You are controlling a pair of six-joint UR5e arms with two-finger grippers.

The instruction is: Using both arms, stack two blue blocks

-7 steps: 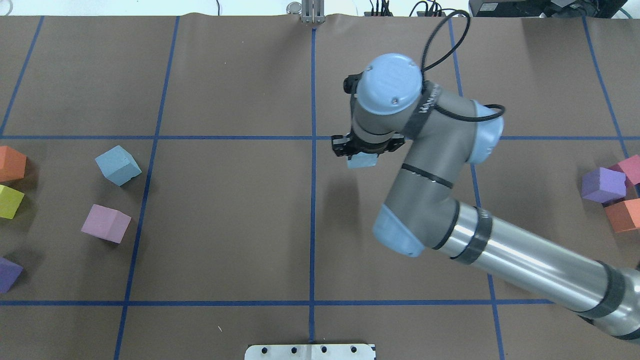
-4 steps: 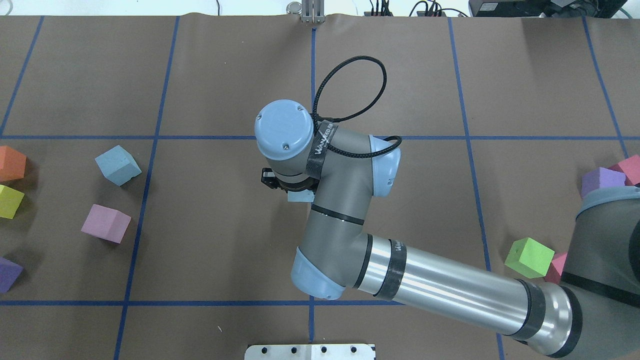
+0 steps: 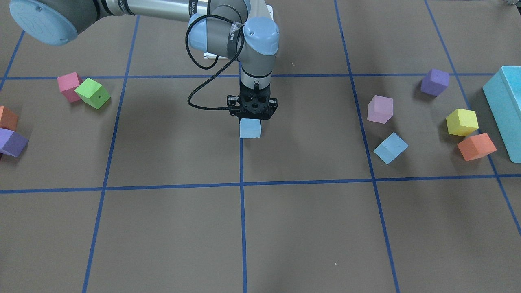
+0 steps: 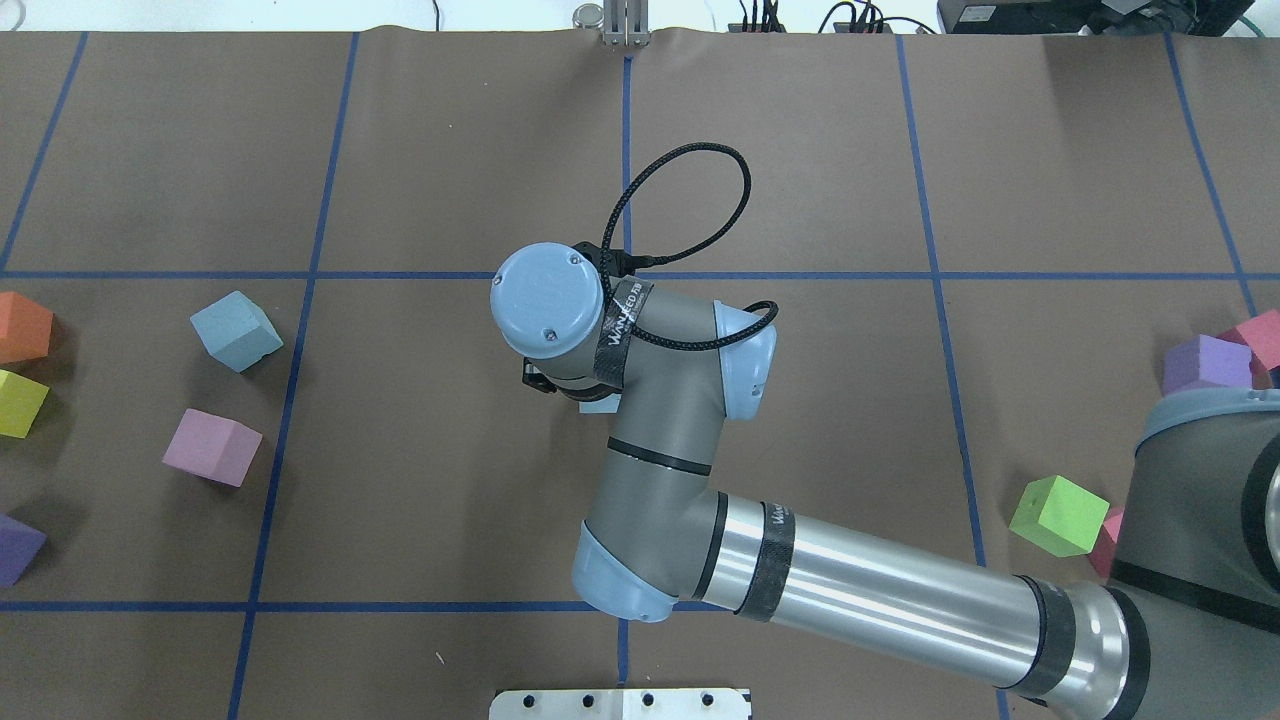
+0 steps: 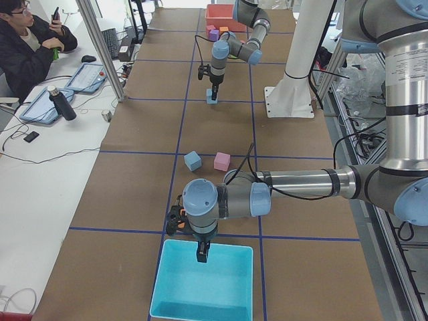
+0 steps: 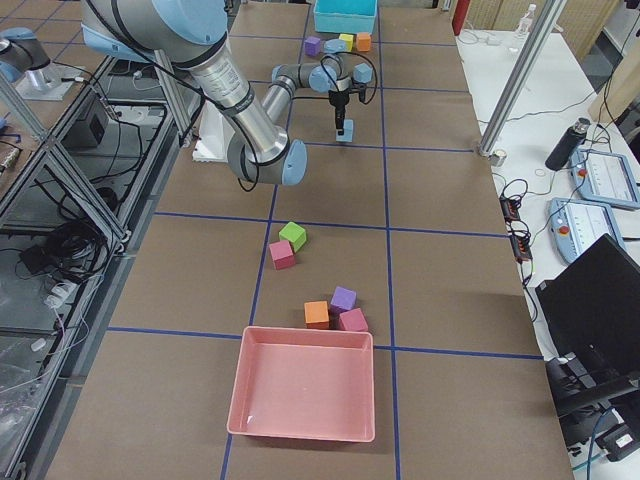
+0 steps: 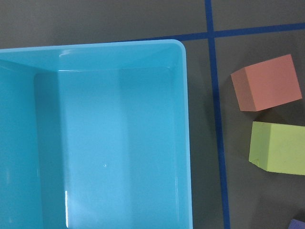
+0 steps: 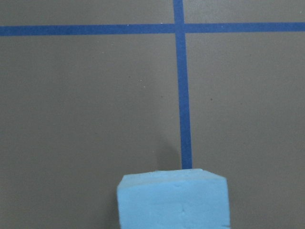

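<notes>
My right gripper [image 3: 252,119] is shut on one light blue block [image 3: 250,128] and holds it low over the table's centre line, under the wrist. The block shows close up in the right wrist view [image 8: 174,200], and only a sliver of it shows from overhead [image 4: 598,405]. It does not touch the table. The second blue block [image 4: 236,331] lies free and tilted on the robot's left side, also seen from the front [image 3: 390,147]. My left gripper [image 5: 202,257] hangs over the turquoise box [image 5: 200,287]; I cannot tell if it is open or shut.
A mauve cube [image 4: 212,447] lies near the free blue block. Orange [image 4: 22,327], yellow [image 4: 20,403] and purple [image 4: 18,548] cubes sit at the left edge. Green [image 4: 1058,515] and purple [image 4: 1205,365] cubes sit at the right. A pink tray [image 6: 237,385] stands beyond them.
My right arm has swung from the table's right half to the centre line and a little toward the robot, carrying the blue block. The other cubes have not moved.
</notes>
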